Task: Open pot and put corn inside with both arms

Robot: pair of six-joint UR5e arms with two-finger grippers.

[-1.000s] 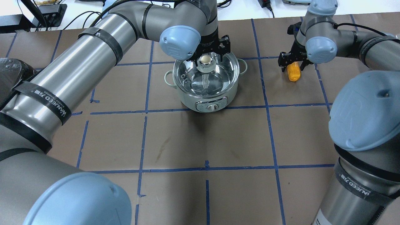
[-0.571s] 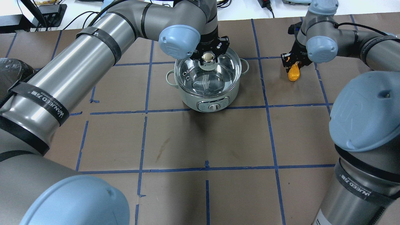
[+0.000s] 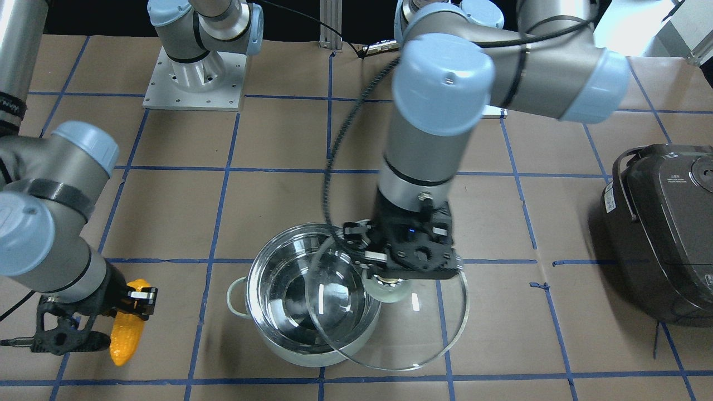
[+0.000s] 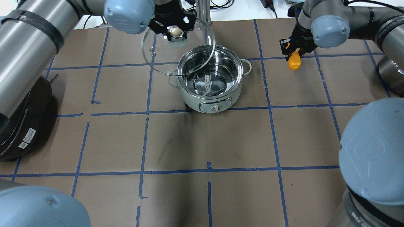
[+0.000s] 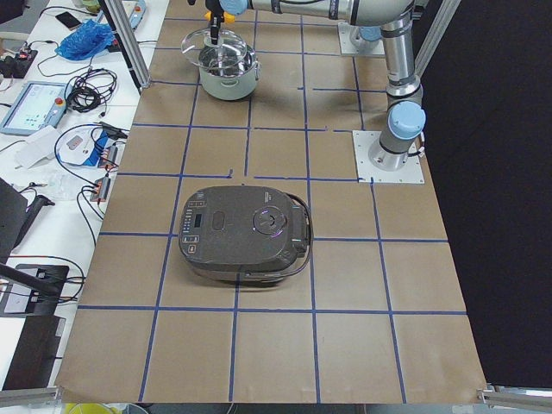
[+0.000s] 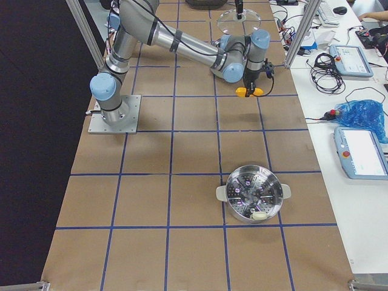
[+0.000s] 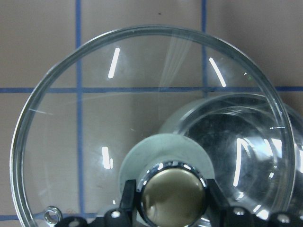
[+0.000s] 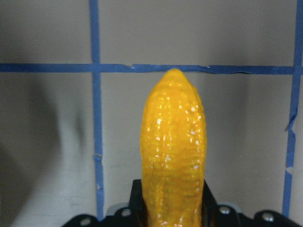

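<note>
The mint-green steel pot (image 4: pixel 235 90) stands open at the table's far middle, its rim (image 3: pixel 262 267) bare. My left gripper (image 4: pixel 175 30) is shut on the knob (image 7: pixel 173 196) of the clear glass lid (image 4: pixel 157 53) and holds it above and to the left of the pot, overlapping its rim; the lid also shows in the front view (image 3: pixel 412 340). My right gripper (image 4: pixel 293 50) is shut on the yellow-orange corn (image 4: pixel 294 63), which hangs tip down over the table to the right of the pot. The corn also shows in the right wrist view (image 8: pixel 173 151) and the front view (image 3: pixel 125 331).
A dark grey rice cooker (image 4: pixel 22 126) sits at the table's left end (image 3: pixel 663 228). A steel steamer pot (image 6: pixel 253 200) stands at the table's right end. Brown paper with blue tape lines covers the table.
My left gripper shut on the lid knob, lifted the lid off the pot and carried it left. My right gripper shut on the corn and raised it off the table.
</note>
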